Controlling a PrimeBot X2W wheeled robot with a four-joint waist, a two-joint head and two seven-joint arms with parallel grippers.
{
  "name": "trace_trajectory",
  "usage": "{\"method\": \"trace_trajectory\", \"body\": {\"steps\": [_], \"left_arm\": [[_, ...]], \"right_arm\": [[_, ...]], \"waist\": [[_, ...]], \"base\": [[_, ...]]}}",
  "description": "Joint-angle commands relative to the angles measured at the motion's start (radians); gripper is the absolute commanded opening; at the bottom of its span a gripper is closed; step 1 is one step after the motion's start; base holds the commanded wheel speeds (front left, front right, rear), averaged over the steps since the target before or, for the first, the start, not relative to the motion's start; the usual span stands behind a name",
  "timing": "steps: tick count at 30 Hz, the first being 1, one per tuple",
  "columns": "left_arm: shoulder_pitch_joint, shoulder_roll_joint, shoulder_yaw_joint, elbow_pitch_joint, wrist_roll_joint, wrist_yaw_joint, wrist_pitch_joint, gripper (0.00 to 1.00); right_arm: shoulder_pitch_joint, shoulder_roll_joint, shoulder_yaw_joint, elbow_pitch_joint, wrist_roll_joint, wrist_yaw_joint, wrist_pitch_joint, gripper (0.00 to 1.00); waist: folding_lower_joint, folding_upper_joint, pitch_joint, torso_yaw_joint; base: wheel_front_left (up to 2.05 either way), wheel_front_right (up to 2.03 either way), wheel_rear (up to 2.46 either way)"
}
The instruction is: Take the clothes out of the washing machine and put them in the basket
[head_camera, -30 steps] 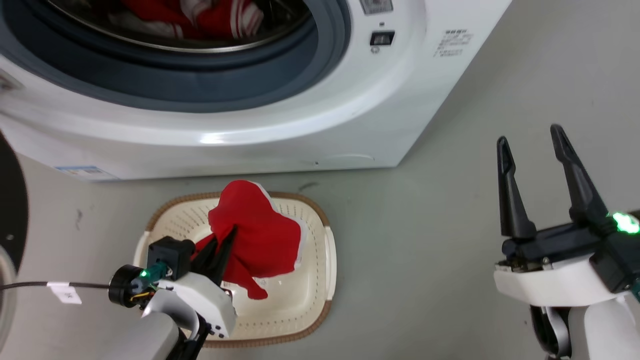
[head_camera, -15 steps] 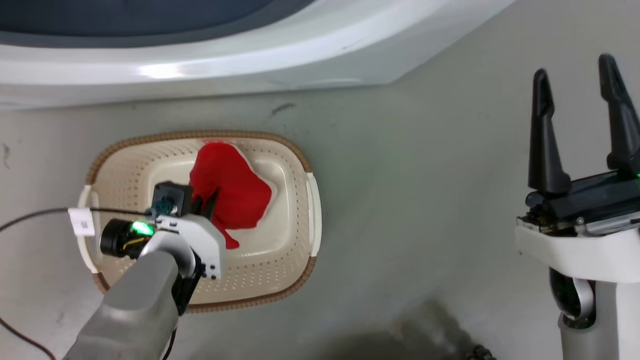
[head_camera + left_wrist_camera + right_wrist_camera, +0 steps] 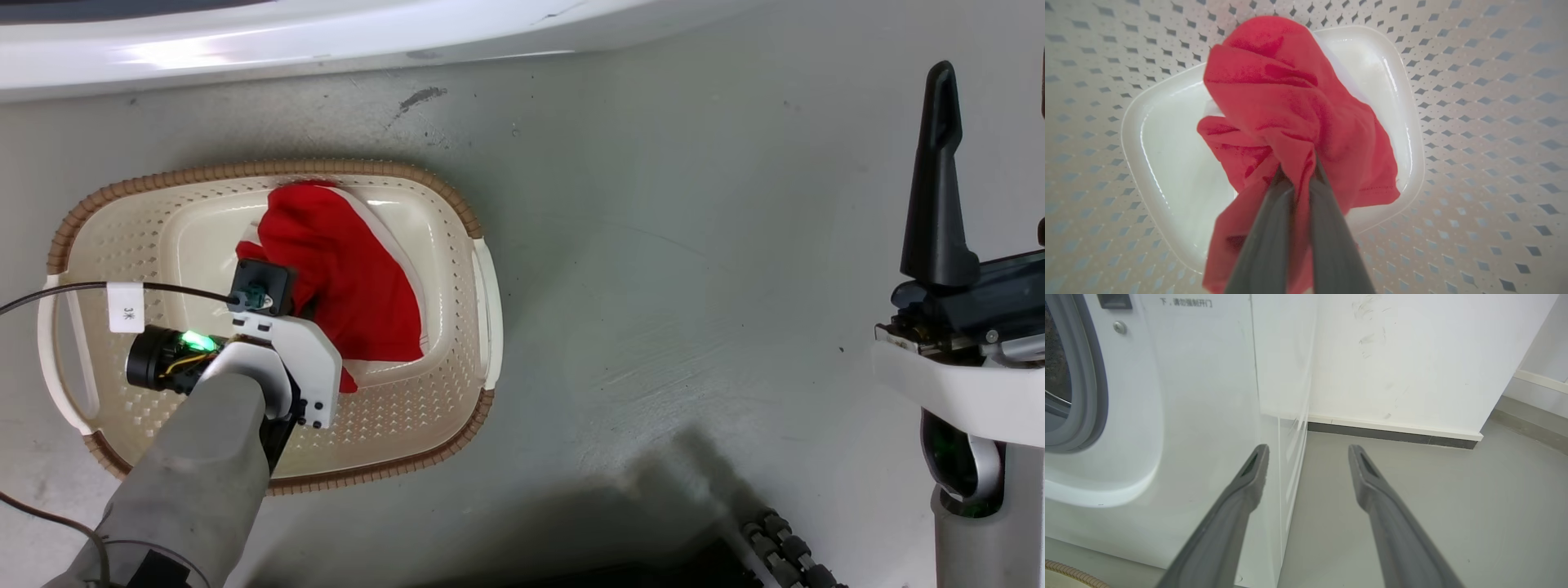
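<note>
Garment (image 3: 1290, 102) clamped in left gripper (image 3: 1298, 173), basket (image 3: 1167, 134) floor just beneath it: placing step, calling next for the jaws to part.

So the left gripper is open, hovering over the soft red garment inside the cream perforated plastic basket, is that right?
Not quite. The left gripper is shut on the soft red garment, pinching a fold of it, as the left wrist view shows. The rest holds: the garment is inside the cream perforated plastic basket.
</note>
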Motion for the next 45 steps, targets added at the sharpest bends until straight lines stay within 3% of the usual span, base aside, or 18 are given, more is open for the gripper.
{"method": "trace_trajectory", "body": {"steps": [1, 3, 4, 5, 16, 20, 30, 45], "left_arm": [[-0.009, -0.004, -0.004, 0.007, 0.003, -0.002, 0.006, 0.0], [-0.011, -0.008, -0.011, 0.014, 0.007, -0.001, 0.013, 0.0], [-0.01, -0.011, -0.011, 0.018, 0.005, -0.001, 0.017, 0.33], [-0.006, -0.015, -0.008, 0.02, -0.001, -0.001, 0.016, 1.0], [0.076, -0.048, 0.05, -0.002, -0.053, 0.0, -0.036, 1.0], [0.145, -0.024, 0.105, -0.109, -0.046, 0.023, -0.037, 1.0], [0.361, -0.028, 0.296, -0.38, 0.05, 0.081, -0.036, 1.0], [0.656, -0.116, 0.621, -0.818, 0.3, 0.113, -0.037, 1.0]], "right_arm": [[-0.011, 0.002, -0.002, -0.005, 0.004, -0.001, -0.002, 1.0], [-0.012, 0.002, -0.001, -0.001, 0.004, -0.001, -0.002, 1.0], [-0.012, 0.002, 0.0, 0.001, 0.003, -0.001, -0.002, 1.0], [-0.013, 0.002, 0.001, 0.002, 0.002, -0.001, -0.002, 1.0], [0.027, 0.002, 0.01, 0.029, -0.006, -0.001, -0.002, 1.0], [0.057, 0.002, 0.012, 0.042, -0.009, -0.001, -0.002, 1.0], [0.153, 0.002, 0.015, 0.07, -0.014, -0.001, -0.002, 1.0], [0.251, 0.002, 0.022, 0.097, -0.022, -0.001, -0.002, 1.0]], "waist": [[-0.0002, 0.0, 0.004, -0.001], [-0.0002, 0.0, 0.004, 0.001], [-0.0002, 0.0, 0.001, 0.002], [-0.0002, 0.0, -0.005, 0.005], [-0.0002, 0.0, -0.162, 0.032], [-0.0002, 0.0, -0.233, 0.042], [-0.0002, 0.0, -0.413, 0.077], [-0.0002, 0.0, -0.592, 0.116]], "base": [[0.0, 0.0, 0.0], [0.0, 0.0, 0.0], [0.0, 0.0, 0.0], [0.0, 0.0, 0.0], [0.0, 0.0, 0.0], [0.0, 0.0, 0.0], [0.0, 0.0, 0.0], [0.0, 0.0, 0.0]]}}
